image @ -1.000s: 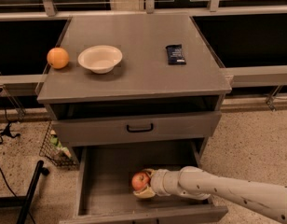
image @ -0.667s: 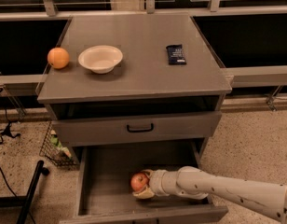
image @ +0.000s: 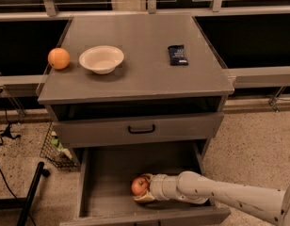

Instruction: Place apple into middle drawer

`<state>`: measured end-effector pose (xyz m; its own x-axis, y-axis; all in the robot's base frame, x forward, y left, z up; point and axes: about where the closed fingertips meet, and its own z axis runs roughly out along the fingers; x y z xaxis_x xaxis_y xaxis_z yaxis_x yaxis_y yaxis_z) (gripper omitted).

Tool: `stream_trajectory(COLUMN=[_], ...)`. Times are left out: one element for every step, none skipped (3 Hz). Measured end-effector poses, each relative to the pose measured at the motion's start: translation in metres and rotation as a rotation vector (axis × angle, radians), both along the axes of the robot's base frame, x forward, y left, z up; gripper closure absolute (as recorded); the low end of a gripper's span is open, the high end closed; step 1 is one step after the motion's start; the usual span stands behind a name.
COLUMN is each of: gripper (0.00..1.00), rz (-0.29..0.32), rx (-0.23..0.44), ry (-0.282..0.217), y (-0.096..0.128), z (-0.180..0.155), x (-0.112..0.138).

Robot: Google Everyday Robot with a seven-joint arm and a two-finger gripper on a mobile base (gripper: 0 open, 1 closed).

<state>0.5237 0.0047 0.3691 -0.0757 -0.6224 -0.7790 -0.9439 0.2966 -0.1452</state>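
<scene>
Inside the open drawer (image: pixel 105 180), the tool (image: pixel 142 189) pinches the apple (image: pixel 139 186) near the floor; releasing and withdrawing seem all that is left.

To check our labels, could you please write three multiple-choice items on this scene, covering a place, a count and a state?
1. Where is the apple? A: on the cabinet top. B: in the open drawer. C: on the floor.
2. How many things lie on the cabinet top? A: one. B: three. C: five.
3. The handled drawer is: A: shut. B: pulled fully out. C: removed.

1 B: the apple lies in the open drawer, at the gripper.
2 B: orange, bowl and dark packet lie on the cabinet top.
3 A: the handled drawer sits pushed into the cabinet.
</scene>
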Motion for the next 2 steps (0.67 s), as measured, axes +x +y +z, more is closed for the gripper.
stream_trajectory(gripper=[0.81, 0.58], rz=[0.000, 0.000], rx=[0.000, 0.000], ry=[0.000, 0.000], y=[0.0000, 0.0001], z=[0.0000, 0.0000], x=[0.0000, 0.0000])
